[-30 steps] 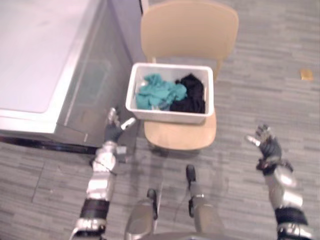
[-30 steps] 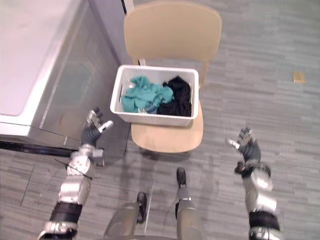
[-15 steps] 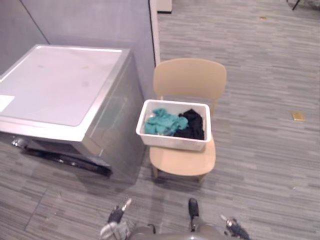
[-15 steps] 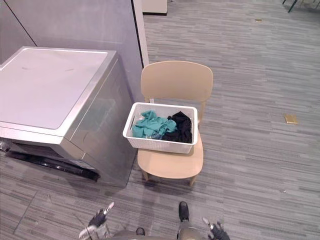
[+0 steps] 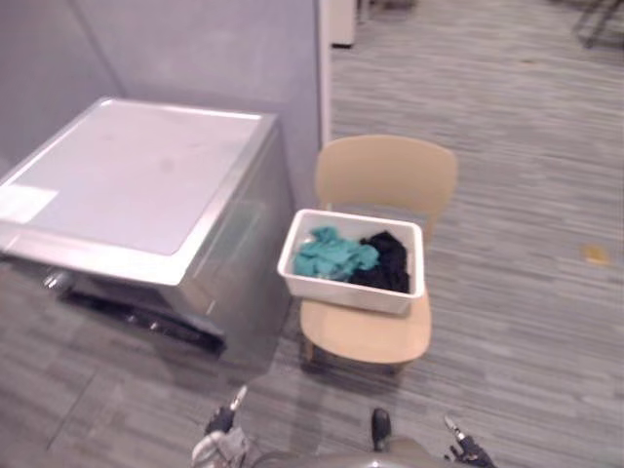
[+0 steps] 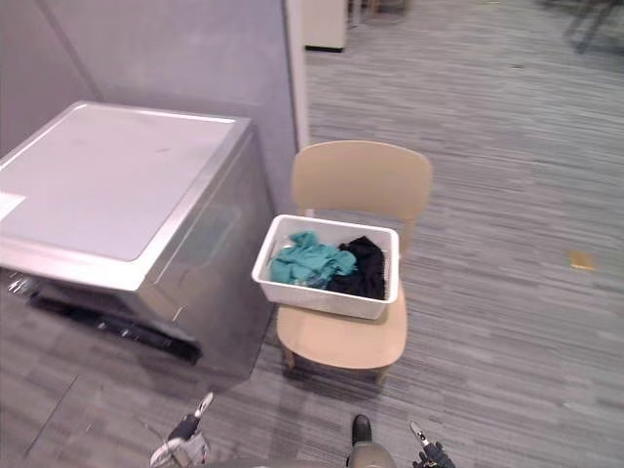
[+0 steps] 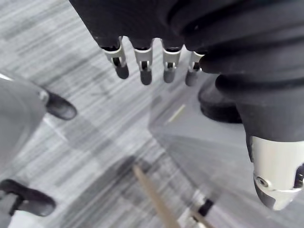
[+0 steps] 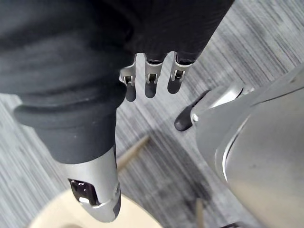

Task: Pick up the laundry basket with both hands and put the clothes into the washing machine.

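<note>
While both arms sit low at the near edge of the scene, we see our left hand (image 5: 222, 430) at the near left and our right hand (image 5: 466, 451) at the near right. Each is over the grey striped carpet floor (image 5: 526, 322), well apart from the task's things. From its own wrist we see the left hand's fingers (image 7: 145, 69) straight and loose, thumb apart, holding nothing. The right hand's fingers (image 8: 149, 80) are likewise straight, relaxed and empty.

Farther out, a tan wooden chair (image 5: 366, 336) stands with its seat towards us and its rounded backrest on the far side. On that seat rests the white rectangular plastic laundry basket (image 5: 346, 293), upright. Inside it we see a crumpled teal cloth (image 5: 329, 256) on the left and a black cloth (image 5: 392, 266) on the right, touching one another.

Just left of the chair stands the silver-grey box-shaped washing machine (image 5: 132, 180), with a flat pale top and a dark strip along the bottom of its near face. Beyond the machine and the chair rises a plain grey partition wall (image 5: 195, 49). Far to the right on the carpet lies a small yellowish thing (image 5: 595, 253) that we cannot make out.
</note>
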{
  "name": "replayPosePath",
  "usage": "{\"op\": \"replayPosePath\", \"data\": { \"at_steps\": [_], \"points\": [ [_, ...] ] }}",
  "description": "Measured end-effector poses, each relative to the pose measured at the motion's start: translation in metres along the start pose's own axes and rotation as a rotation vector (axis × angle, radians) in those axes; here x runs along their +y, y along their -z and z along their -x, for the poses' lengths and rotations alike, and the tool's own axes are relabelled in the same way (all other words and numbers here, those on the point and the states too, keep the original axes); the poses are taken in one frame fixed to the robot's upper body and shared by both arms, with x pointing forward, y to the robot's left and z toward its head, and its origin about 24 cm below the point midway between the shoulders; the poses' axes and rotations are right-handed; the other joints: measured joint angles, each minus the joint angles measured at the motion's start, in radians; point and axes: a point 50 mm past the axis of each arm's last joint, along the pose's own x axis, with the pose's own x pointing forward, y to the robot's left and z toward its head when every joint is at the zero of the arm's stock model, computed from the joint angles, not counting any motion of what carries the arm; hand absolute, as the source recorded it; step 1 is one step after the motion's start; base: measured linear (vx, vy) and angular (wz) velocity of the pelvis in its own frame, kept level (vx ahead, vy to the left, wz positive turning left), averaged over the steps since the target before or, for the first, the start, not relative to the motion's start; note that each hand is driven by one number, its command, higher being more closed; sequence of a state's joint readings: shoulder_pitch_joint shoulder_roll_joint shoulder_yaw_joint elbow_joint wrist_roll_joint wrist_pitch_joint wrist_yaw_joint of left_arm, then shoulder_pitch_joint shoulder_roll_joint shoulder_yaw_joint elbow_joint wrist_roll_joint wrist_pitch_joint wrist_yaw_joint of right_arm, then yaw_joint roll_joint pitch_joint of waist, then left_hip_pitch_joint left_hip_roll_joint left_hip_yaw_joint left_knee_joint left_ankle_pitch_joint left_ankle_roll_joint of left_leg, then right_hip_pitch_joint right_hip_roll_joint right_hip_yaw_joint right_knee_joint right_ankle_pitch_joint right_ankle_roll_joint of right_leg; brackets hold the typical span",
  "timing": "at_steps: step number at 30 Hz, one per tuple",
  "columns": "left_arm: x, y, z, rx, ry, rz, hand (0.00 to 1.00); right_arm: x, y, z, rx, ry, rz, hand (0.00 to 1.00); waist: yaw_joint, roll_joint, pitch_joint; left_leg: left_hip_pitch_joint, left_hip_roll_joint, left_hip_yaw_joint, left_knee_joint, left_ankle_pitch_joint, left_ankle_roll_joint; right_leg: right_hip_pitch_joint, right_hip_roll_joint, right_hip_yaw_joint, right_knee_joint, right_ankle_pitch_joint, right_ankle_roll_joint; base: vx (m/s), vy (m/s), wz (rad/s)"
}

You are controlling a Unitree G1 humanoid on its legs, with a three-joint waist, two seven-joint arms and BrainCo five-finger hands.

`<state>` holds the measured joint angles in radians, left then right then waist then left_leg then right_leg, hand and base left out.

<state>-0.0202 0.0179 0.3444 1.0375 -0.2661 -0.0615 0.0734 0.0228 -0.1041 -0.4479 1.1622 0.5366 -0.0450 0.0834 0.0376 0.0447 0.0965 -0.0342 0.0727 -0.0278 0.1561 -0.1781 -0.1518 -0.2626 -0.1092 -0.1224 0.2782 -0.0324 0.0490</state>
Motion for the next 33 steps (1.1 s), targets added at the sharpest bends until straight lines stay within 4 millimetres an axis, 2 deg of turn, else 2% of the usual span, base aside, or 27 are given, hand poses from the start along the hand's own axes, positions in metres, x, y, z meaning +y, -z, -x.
{"op": "replayPosePath", "data": {
  "at_steps": [1, 2, 3, 4, 5, 6, 7, 8, 9, 10, 11, 12, 13, 14, 16, 17, 19, 20, 22, 24, 25, 26, 27, 29, 30, 31, 33],
  "points": [
    [-0.005, -0.006, -0.001, -0.025, 0.011, 0.003, 0.00, 0.006, -0.005, -0.002, -0.012, -0.015, 0.024, 0.00, 0.001, 0.000, 0.005, -0.026, 0.002, -0.020, 0.002, 0.001, 0.002, -0.012, -0.008, -0.031, 0.016, -0.013, -0.002, -0.11, -0.134, 1.71],
    [-0.013, -0.011, -0.001, -0.051, 0.035, -0.004, 0.00, 0.015, -0.016, -0.005, -0.046, -0.029, 0.063, 0.00, 0.008, 0.019, 0.024, -0.072, 0.003, -0.074, 0.003, 0.023, -0.002, -0.013, -0.027, -0.096, 0.013, -0.021, -0.010, -0.10, -0.137, 1.70],
    [-0.016, -0.011, 0.000, -0.055, 0.039, 0.001, 0.00, 0.022, -0.030, -0.007, -0.080, -0.048, 0.111, 0.00, 0.010, 0.049, 0.055, -0.091, 0.015, -0.100, -0.004, 0.047, -0.040, 0.015, -0.035, -0.165, -0.006, -0.019, -0.015, -0.10, -0.140, 1.72],
    [-0.016, -0.008, 0.000, -0.044, 0.037, 0.006, 0.00, 0.024, -0.037, -0.008, -0.099, -0.059, 0.140, 0.00, 0.012, 0.061, 0.069, -0.096, 0.022, -0.103, -0.010, 0.069, -0.044, 0.035, -0.038, -0.206, -0.015, -0.016, -0.020, -0.09, -0.169, 1.66],
    [-0.011, 0.001, 0.002, -0.023, 0.025, -0.002, 0.00, 0.027, -0.047, -0.008, -0.119, -0.068, 0.188, 0.00, 0.022, 0.067, 0.074, -0.098, 0.016, -0.108, -0.042, 0.143, -0.033, 0.067, -0.041, -0.263, -0.013, -0.024, -0.029, -0.05, -0.137, 1.41],
    [-0.007, 0.004, 0.003, -0.014, 0.015, -0.005, 0.00, 0.023, -0.046, -0.008, -0.116, -0.060, 0.203, 0.00, 0.027, 0.066, 0.075, -0.078, 0.012, -0.115, -0.076, 0.181, -0.045, 0.089, -0.055, -0.280, -0.013, -0.030, -0.028, -0.05, -0.134, 1.81],
    [0.006, 0.018, 0.006, 0.025, -0.019, 0.004, 0.00, 0.024, -0.050, -0.008, -0.131, -0.064, 0.213, 0.00, 0.037, 0.058, 0.079, -0.035, 0.009, -0.171, -0.128, 0.231, -0.048, 0.134, -0.083, -0.333, -0.008, -0.048, -0.036, -0.01, -0.062, 1.32],
    [0.011, 0.026, 0.009, 0.050, -0.038, 0.018, 0.00, 0.027, -0.055, -0.008, -0.150, -0.072, 0.218, 0.00, 0.038, 0.052, 0.079, -0.033, 0.001, -0.175, -0.116, 0.223, -0.035, 0.138, -0.102, -0.353, 0.010, -0.059, -0.038, -0.05, -0.033, 1.12],
    [0.021, 0.041, 0.013, 0.104, -0.071, 0.032, 0.00, 0.032, -0.061, -0.008, -0.174, -0.086, 0.231, 0.00, 0.035, 0.037, 0.077, -0.034, -0.018, -0.161, -0.083, 0.197, 0.000, 0.137, -0.132, -0.367, 0.027, -0.068, -0.036, -0.06, -0.010, 0.77],
    [0.036, 0.060, 0.021, 0.169, -0.130, 0.079, 0.00, 0.032, -0.065, -0.007, -0.196, -0.091, 0.246, 0.00, 0.032, 0.010, 0.064, -0.037, -0.033, -0.134, -0.011, 0.163, 0.045, 0.140, -0.170, -0.382, 0.028, -0.078, -0.004, -0.06, -0.009, 0.65],
    [0.038, 0.062, 0.022, 0.175, -0.137, 0.083, 0.00, 0.032, -0.065, -0.007, -0.197, -0.091, 0.249, 0.00, 0.032, 0.011, 0.061, -0.038, -0.031, -0.134, -0.010, 0.163, 0.043, 0.140, -0.168, -0.380, 0.027, -0.080, 0.004, -0.04, 0.004, 0.58],
    [0.043, 0.070, 0.025, 0.197, -0.152, 0.088, 0.00, 0.031, -0.064, -0.007, -0.191, -0.087, 0.253, 0.00, 0.033, 0.025, 0.048, -0.026, -0.015, -0.139, -0.018, 0.165, 0.038, 0.137, -0.152, -0.372, 0.022, -0.086, 0.023, -0.03, 0.044, 0.33],
    [0.044, 0.078, 0.029, 0.222, -0.158, 0.091, 0.00, 0.030, -0.064, -0.007, -0.188, -0.085, 0.253, 0.00, 0.034, 0.051, 0.031, -0.012, 0.013, -0.157, -0.059, 0.140, 0.014, 0.134, -0.120, -0.358, 0.015, -0.087, 0.027, -0.05, 0.116, 0.60],
    [0.045, 0.083, 0.031, 0.248, -0.160, 0.085, 0.00, 0.024, -0.052, -0.007, -0.146, -0.071, 0.247, 0.00, 0.033, 0.057, 0.017, 0.017, 0.021, -0.166, -0.122, 0.119, 0.020, 0.133, -0.099, -0.293, 0.013, -0.083, 0.032, -0.04, 0.109, 0.60],
    [0.050, 0.081, 0.031, 0.241, -0.166, 0.066, 0.00, 0.027, -0.029, -0.007, -0.073, -0.082, 0.236, 0.00, 0.041, 0.029, 0.001, 0.026, 0.000, -0.169, -0.142, 0.135, 0.034, 0.157, -0.088, -0.236, -0.034, -0.059, 0.059, -0.03, 0.114, 0.34],
    [0.054, 0.081, 0.032, 0.241, -0.160, 0.048, 0.00, 0.032, -0.015, -0.006, -0.032, -0.096, 0.248, 0.00, 0.056, 0.014, -0.018, 0.027, -0.013, -0.165, -0.149, 0.137, 0.039, 0.172, -0.085, -0.213, -0.083, -0.029, 0.069, -0.02, 0.143, -0.01],
    [0.057, 0.077, 0.030, 0.231, -0.155, 0.026, 0.00, 0.044, -0.003, -0.006, 0.002, -0.136, 0.291, 0.00, 0.078, -0.005, -0.032, 0.023, -0.037, -0.167, -0.157, 0.144, 0.052, 0.193, -0.086, -0.186, -0.149, 0.014, 0.082, 0.01, 0.137, -0.02],
    [0.056, 0.072, 0.028, 0.217, -0.149, 0.019, 0.00, 0.050, -0.001, -0.005, 0.007, -0.154, 0.310, 0.00, 0.086, -0.016, -0.037, 0.011, -0.052, -0.167, -0.149, 0.144, 0.056, 0.191, -0.088, -0.171, -0.162, 0.028, 0.085, 0.00, 0.122, 0.16],
    [0.051, 0.061, 0.023, 0.183, -0.133, 0.010, 0.00, 0.068, -0.004, -0.007, -0.007, -0.194, 0.314, 0.00, 0.091, -0.032, -0.033, -0.041, -0.089, -0.180, -0.076, 0.120, 0.090, 0.189, -0.108, -0.164, -0.176, 0.041, 0.094, -0.03, 0.126, 0.26],
    [0.050, 0.055, 0.020, 0.165, -0.123, -0.002, 0.00, 0.084, -0.009, -0.007, -0.029, -0.230, 0.309, 0.00, 0.109, -0.049, -0.031, -0.085, -0.124, -0.193, 0.008, 0.082, 0.122, 0.189, -0.111, -0.094, -0.175, 0.038, 0.100, -0.01, 0.139, 0.28],
    [0.050, 0.055, 0.020, 0.165, -0.124, -0.002, 0.00, 0.087, -0.010, -0.007, -0.033, -0.236, 0.306, 0.00, 0.114, -0.053, -0.032, -0.089, -0.129, -0.195, 0.020, 0.070, 0.124, 0.190, -0.104, -0.056, -0.173, 0.030, 0.102, 0.05, 0.109, 0.29],
    [0.054, 0.055, 0.021, 0.165, -0.131, -0.007, 0.00, 0.091, -0.009, -0.007, -0.033, -0.248, 0.297, 0.00, 0.117, -0.064, -0.036, -0.097, -0.143, -0.218, 0.042, 0.057, 0.138, 0.194, -0.078, 0.046, -0.158, 0.003, 0.095, 0.06, 0.065, 0.35],
    [0.055, 0.054, 0.020, 0.163, -0.134, -0.013, 0.00, 0.094, -0.008, -0.006, -0.033, -0.256, 0.296, 0.00, 0.114, -0.072, -0.035, -0.096, -0.147, -0.225, 0.046, 0.054, 0.140, 0.197, -0.066, 0.092, -0.148, -0.011, 0.092, 0.08, 0.060, 0.57],
    [0.067, 0.045, 0.019, 0.145, -0.148, -0.054, 0.00, 0.103, 0.001, -0.004, -0.014, -0.288, 0.295, 0.00, 0.103, -0.119, -0.031, -0.088, -0.162, -0.267, 0.069, 0.033, 0.145, 0.206, -0.026, 0.242, -0.097, -0.099, 0.066, 0.10, 0.003, 0.61],
    [0.070, 0.044, 0.019, 0.144, -0.151, -0.072, 0.00, 0.104, 0.004, -0.004, -0.006, -0.292, 0.282, 0.00, 0.100, -0.127, -0.031, -0.080, -0.163, -0.273, 0.068, 0.030, 0.143, 0.206, -0.015, 0.260, -0.088, -0.123, 0.065, 0.18, -0.079, 0.49],
    [0.081, 0.038, 0.019, 0.139, -0.162, -0.123, 0.00, 0.107, 0.008, -0.002, 0.002, -0.301, 0.260, 0.00, 0.089, -0.168, -0.034, -0.057, -0.155, -0.283, 0.052, 0.026, 0.139, 0.214, 0.021, 0.307, -0.076, -0.156, 0.051, 0.17, -0.104, 0.17],
    [0.084, 0.033, 0.018, 0.135, -0.163, -0.174, 0.00, 0.106, 0.007, -0.001, -0.014, -0.302, 0.238, 0.00, 0.081, -0.184, -0.037, -0.056, -0.141, -0.276, 0.049, 0.019, 0.126, 0.208, 0.040, 0.327, -0.076, -0.161, 0.043, 0.16, -0.111, -0.16]
  ]
}}
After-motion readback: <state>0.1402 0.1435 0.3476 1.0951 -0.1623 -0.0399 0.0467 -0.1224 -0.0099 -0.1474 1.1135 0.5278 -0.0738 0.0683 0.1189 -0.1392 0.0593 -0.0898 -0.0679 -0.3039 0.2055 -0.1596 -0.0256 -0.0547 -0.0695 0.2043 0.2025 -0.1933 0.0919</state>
